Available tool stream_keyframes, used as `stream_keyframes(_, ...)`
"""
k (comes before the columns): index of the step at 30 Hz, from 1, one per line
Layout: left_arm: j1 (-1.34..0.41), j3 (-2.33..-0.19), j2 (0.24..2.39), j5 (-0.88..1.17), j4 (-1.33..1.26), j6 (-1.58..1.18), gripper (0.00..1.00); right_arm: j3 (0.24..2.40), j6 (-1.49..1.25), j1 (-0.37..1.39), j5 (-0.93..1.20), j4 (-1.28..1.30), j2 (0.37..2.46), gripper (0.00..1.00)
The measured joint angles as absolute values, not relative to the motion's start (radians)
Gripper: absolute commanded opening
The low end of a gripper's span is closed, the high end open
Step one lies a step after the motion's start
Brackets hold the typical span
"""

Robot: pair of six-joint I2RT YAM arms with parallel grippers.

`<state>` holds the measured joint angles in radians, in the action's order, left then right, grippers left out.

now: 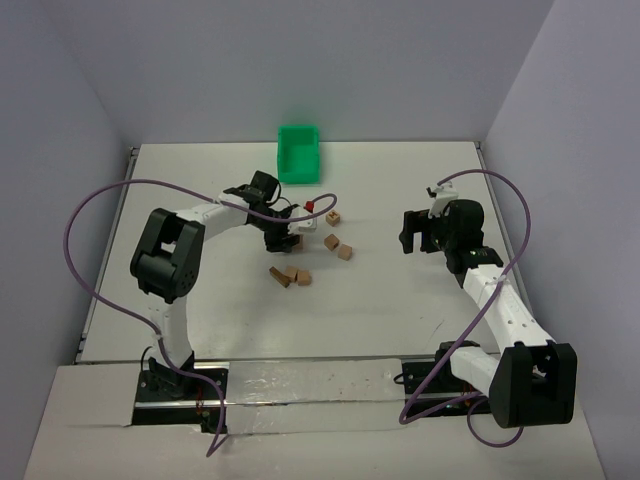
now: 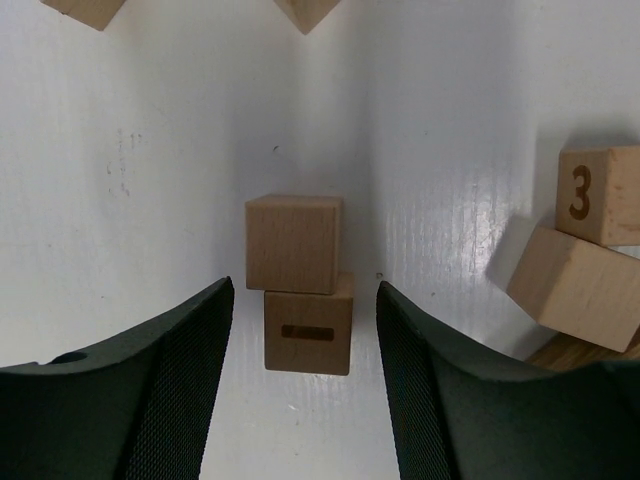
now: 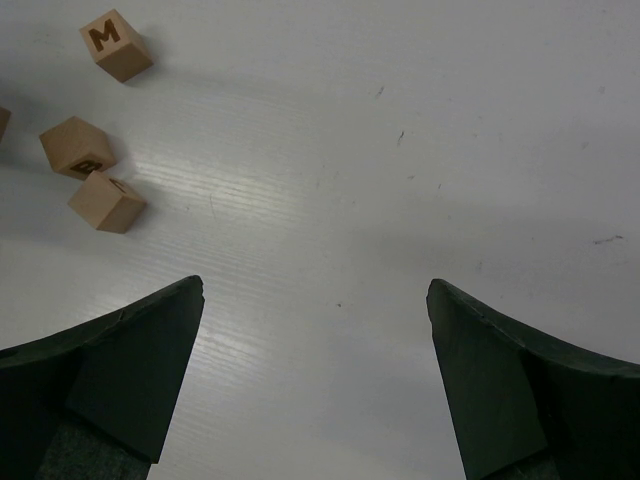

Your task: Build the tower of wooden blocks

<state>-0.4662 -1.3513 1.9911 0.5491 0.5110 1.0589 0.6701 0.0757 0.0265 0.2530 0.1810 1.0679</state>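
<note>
Bench: the white flat bench [image 1: 400, 310] carries everything, and both arms reach in from its near edge.
Bin: a green rectangular plastic bin [image 1: 298, 152] stands at the far edge, apart from the blocks.
Right claw: the right claw [image 3: 315, 283] hangs with its jaws spread wide over bare bench. It holds nothing and sits well to the right of the blocks.
Left claw: the left claw [image 2: 305, 288] is spread and empty. Its dark fingers flank the tower and appear to touch neither cube.
Tower: the tower [image 2: 300, 280] stands near the bench's middle, in front of the bin. I read it as two light-tan wooden cubes high. The upper cube [image 2: 293, 243] sits on the lower cube [image 2: 308, 332], which bears a dark bar mark, and the upper one is shifted slightly left.
Loose blocks: a tan cube numbered 3 [image 2: 598, 195] and a tilted tan cube [image 2: 575, 285] sit together just in front of the tower. A tan cube lettered M [image 3: 116, 45] lies farther off, near others.
Progress: early, since most cubes are not yet stacked.
Risk: the offset upper cube leaves a poor seat for the next one.
Risk: a finger brushing the stack as the claw lifts could topple it.
Risk: the pair close by could be knocked or slide when one of them is picked.
</note>
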Motion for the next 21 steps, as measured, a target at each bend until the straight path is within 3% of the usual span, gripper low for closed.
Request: stream_keyframes(21,-0.47,-1.381,2.013,0.548,0.507,1.06,0.58,0.675,0.08,0.027,0.253,0.182,1.068,1.0)
